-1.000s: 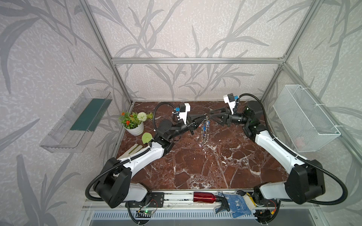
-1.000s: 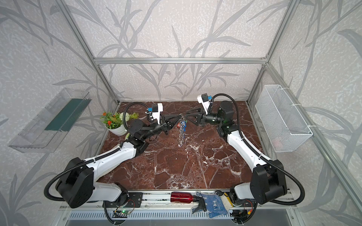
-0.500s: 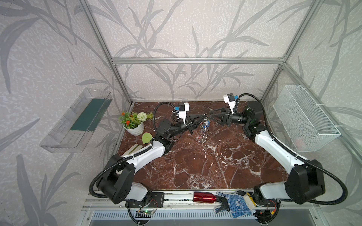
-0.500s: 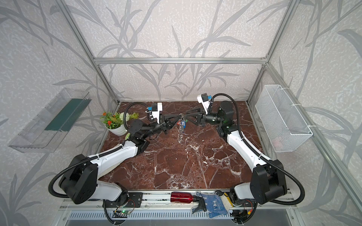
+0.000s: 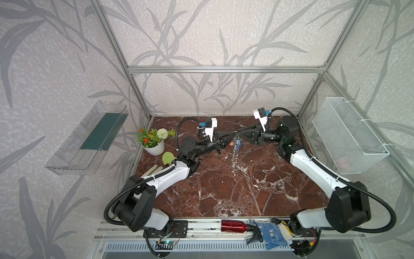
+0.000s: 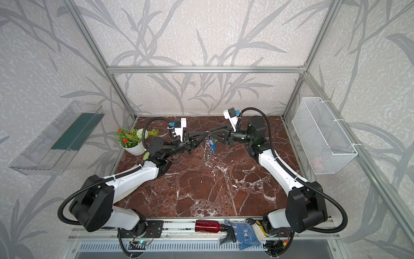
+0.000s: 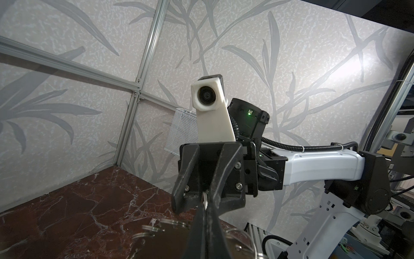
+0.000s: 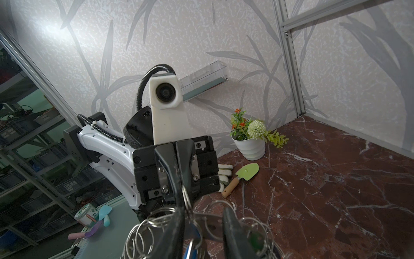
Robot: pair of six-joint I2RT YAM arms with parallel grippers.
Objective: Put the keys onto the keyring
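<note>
Both arms reach in from the front corners with elbows bent and forearms slanting toward the back middle of the table (image 5: 224, 190). Their wrists lie almost level, so in both top views the left claw (image 5: 233, 135) and the right claw (image 5: 241, 132) meet tip to tip in the air. The left claw is clenched tight on a small silver loop at the top of the keyring (image 5: 234, 154), which hangs edge-on straight down from the meeting point. In the right wrist view the right claw (image 8: 202, 222) has its jaws a little apart, with the grey metal and wire loops of the keyring between them; whether they pinch it I cannot tell. The keys (image 5: 238, 142), with blue and red tags showing, bunch against the upper part of the keyring just below the claws. The table is red-brown marble with white veins. A white plant pot (image 5: 154, 148) with flowers stands at its back left, and a green trowel (image 5: 167, 158) lies just beside it. The walls carry a grey leaf pattern behind an aluminium frame (image 5: 224, 69); a clear shelf (image 5: 89, 139) hangs on the left wall and a wire basket (image 5: 349, 136) on the right. A red bottle (image 5: 233, 225) and a blue glove (image 5: 272, 233) lie on the front rail
</note>
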